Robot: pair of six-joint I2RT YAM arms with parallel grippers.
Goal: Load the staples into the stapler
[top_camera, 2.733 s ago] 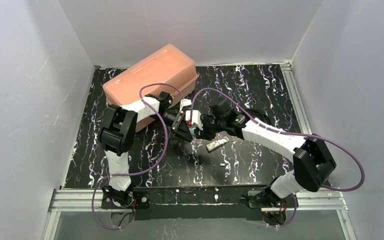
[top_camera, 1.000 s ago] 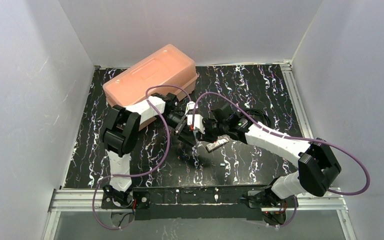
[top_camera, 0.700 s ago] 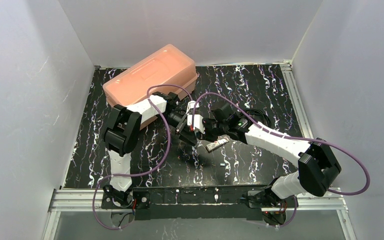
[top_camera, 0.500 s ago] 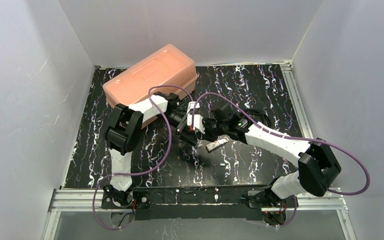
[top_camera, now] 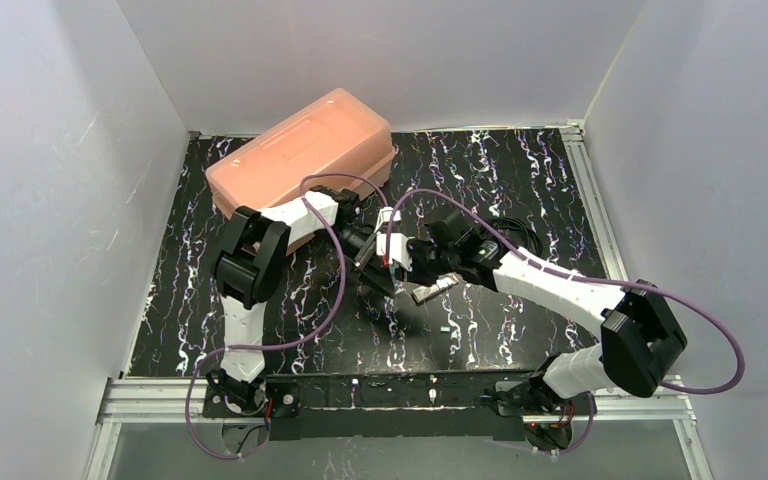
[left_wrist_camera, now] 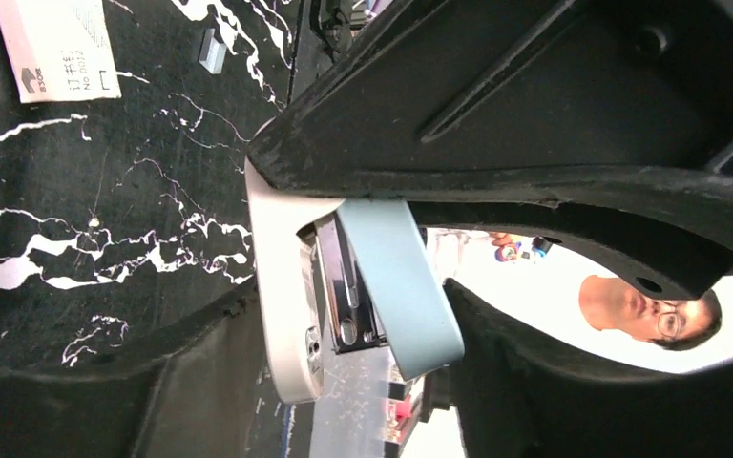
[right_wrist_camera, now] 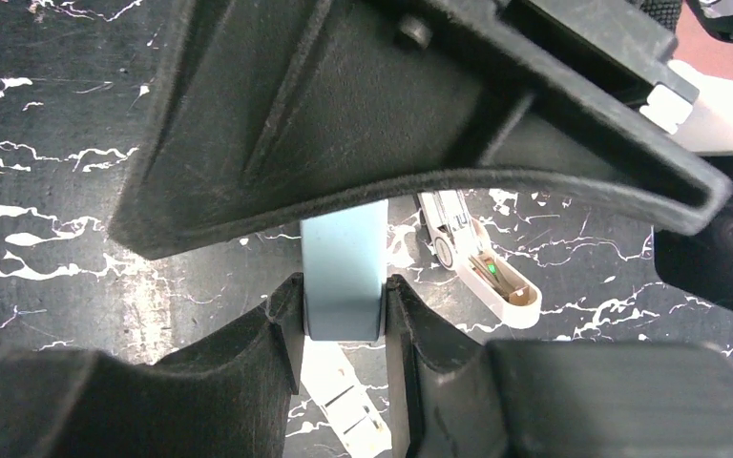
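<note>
The stapler [left_wrist_camera: 353, 286] is held up above the mat between both grippers. It has a white base, a silvery metal strip and a pale blue top [right_wrist_camera: 344, 267]. From above it is mostly hidden by the right gripper. My right gripper [right_wrist_camera: 344, 307] is shut across the blue top, one finger on each side. My left gripper [left_wrist_camera: 348, 320] comes from the other side, one finger against the white base and the other against the blue top. From overhead the left gripper [top_camera: 373, 262] and right gripper [top_camera: 402, 256] meet at mid-mat. The white staple box is in view.
A long white and tan piece [top_camera: 433, 291] [right_wrist_camera: 492, 278] lies on the black marbled mat [top_camera: 520, 190] just right of the grippers. A white labelled box [left_wrist_camera: 57, 46] and a small grey bit [left_wrist_camera: 212, 50] lie nearby. A closed salmon plastic case [top_camera: 300, 150] stands at the back left.
The left arm has crept right toward the right gripper, and its jaws have widened around the stapler. The right gripper keeps its grip and has barely moved.
</note>
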